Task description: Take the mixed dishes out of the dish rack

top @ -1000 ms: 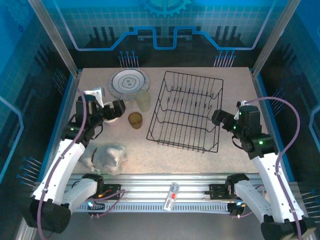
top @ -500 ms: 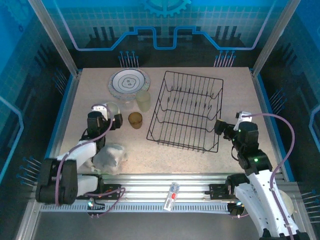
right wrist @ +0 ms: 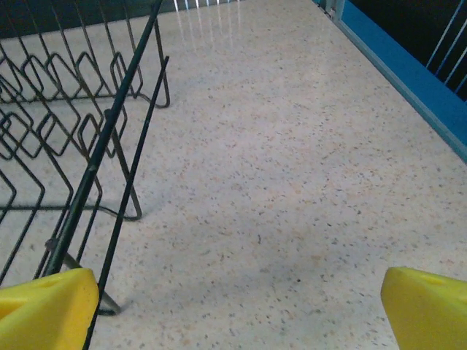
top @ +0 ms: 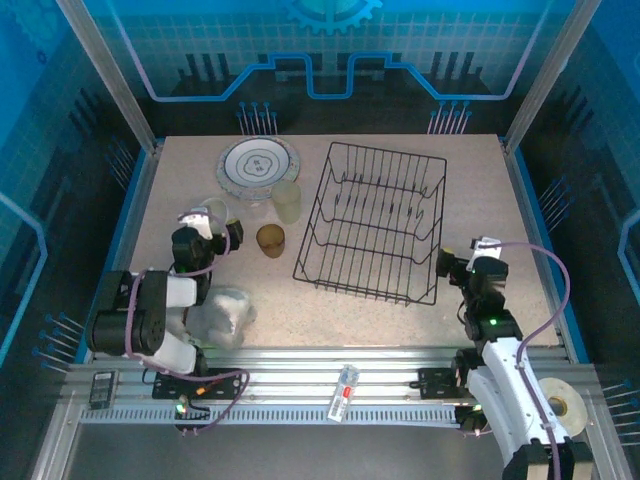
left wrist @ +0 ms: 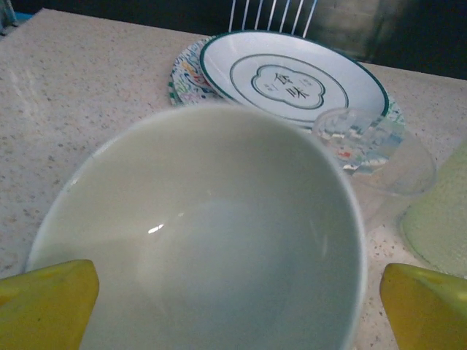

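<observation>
1. The dish rack [top: 370,222] stands on the right half of the surface [top: 470,170]. No dish is visible among its black wires in the top view.
2. The dishes sit in a group to the left of the rack: two stacked plates [top: 257,165] at the far side, a pale cup [top: 287,201] just in front of them, a brown cup [top: 270,240] nearer still, and a white bowl [top: 215,212] furthest left.
3. In the left wrist view a clear dish [left wrist: 379,168] rests against the edge of the plates, just behind the white bowl.
4. The left end effector [top: 208,228] is released. Its yellow fingers [left wrist: 44,302] stand wide on either side of the bowl's near rim, and the bowl rests upright on the surface. Whether the fingers touch it cannot be told.
5. The right end effector [top: 447,265] is also released and holds nothing. It sits low beside the rack's near right corner, over bare surface.
6. Judged from this, the unloading looks complete or all but complete, with the bowl as the last dish set down.
7. The next move probably calls for drawing the left arm straight back without nudging the bowl, and for parking both arms.
</observation>
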Available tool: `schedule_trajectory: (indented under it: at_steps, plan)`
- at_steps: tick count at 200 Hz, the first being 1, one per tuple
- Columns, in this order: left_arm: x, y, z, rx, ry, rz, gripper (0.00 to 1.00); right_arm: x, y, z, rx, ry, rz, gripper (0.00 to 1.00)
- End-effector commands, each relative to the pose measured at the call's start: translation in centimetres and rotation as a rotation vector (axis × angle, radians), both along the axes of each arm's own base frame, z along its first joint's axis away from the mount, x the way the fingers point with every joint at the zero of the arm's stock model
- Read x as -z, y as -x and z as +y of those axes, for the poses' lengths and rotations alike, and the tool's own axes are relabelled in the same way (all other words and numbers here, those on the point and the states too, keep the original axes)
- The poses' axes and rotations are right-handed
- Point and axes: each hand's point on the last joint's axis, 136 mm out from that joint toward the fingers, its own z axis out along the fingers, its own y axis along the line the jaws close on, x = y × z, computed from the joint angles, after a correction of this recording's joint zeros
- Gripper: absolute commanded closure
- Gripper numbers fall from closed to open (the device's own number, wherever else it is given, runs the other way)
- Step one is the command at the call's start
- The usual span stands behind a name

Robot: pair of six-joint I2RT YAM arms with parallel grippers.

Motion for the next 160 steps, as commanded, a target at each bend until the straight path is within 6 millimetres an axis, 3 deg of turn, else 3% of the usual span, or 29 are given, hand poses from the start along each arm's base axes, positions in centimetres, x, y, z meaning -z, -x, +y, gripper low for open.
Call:
schedule_trajectory:
  at_steps: [1,36,44,120,160]
  plan:
    - [-0.7,-0.2,-0.6,0.014,-0.002,-0.050,0.01,-0.2,-0.4,-1.1,0.026,0.007,-0.075,0.00]
    - [-0.6,-0.2,-0.6,0.009,-0.013,-0.036,0.01,1.0,-1.2,-1.8,0.031,-0.019,-0.087,0.00]
    - [-0.6,-0.3,-0.6,0.003,-0.021,-0.035,0.01,0.3,-1.8,-1.9,0.032,-0.020,-0.129,0.00]
    - [-0.3,-0.9,-1.4,0.013,-0.071,0.001,0.01,0.4,-6.3,-1.9,-0.007,-0.039,-0.164,0.00]
    - [-0.3,-0.9,-1.5,0.016,-0.076,0.002,0.01,0.5,-7.3,-1.8,-0.023,-0.039,-0.158,0.00]
